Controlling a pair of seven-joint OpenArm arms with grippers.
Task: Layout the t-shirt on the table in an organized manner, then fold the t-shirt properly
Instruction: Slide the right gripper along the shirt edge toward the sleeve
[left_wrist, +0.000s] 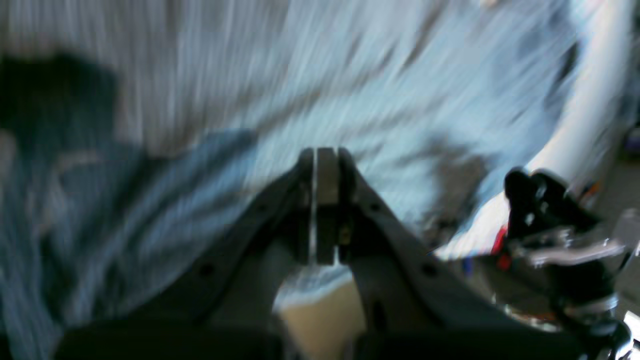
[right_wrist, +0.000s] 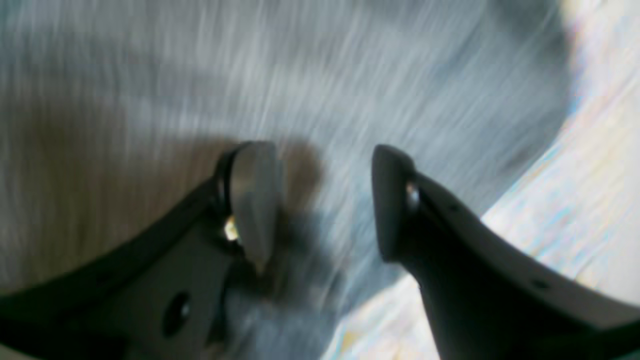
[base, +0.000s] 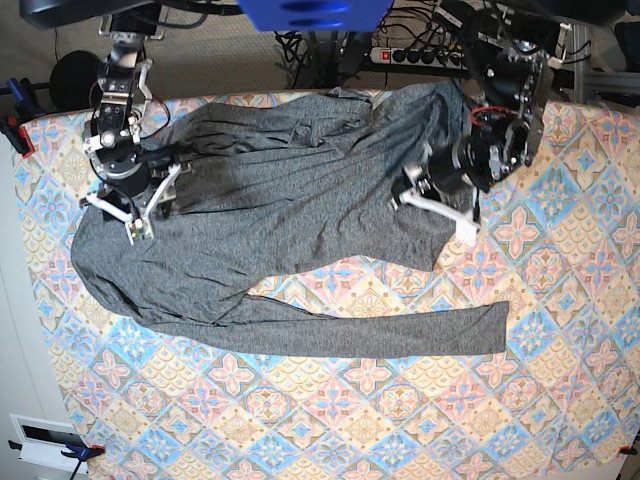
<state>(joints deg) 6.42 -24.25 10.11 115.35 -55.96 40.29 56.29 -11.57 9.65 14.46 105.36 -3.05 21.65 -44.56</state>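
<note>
**A:** Two arms work one t-shirt (base: 290, 200), spread crumpled across the upper half of the table (base: 560, 400) in the base view, one long strip trailing toward the right. Why there?

**B:** Likely to pull it flat. The left gripper (base: 440, 205), at upper right, sits at the shirt's right edge; in its wrist view the jaws are pressed together with only a sliver between them. Blur hides whether any cloth is pinched.

**A:** And the other?

**B:** The right gripper (base: 135, 215), at upper left, hovers over the shirt's left side, jaws wide with grey fabric showing between them, holding nothing.

**A:** The count?

**B:** One shirt, one table, two grippers. The layout looks unfinished; folding has not begun.
</note>
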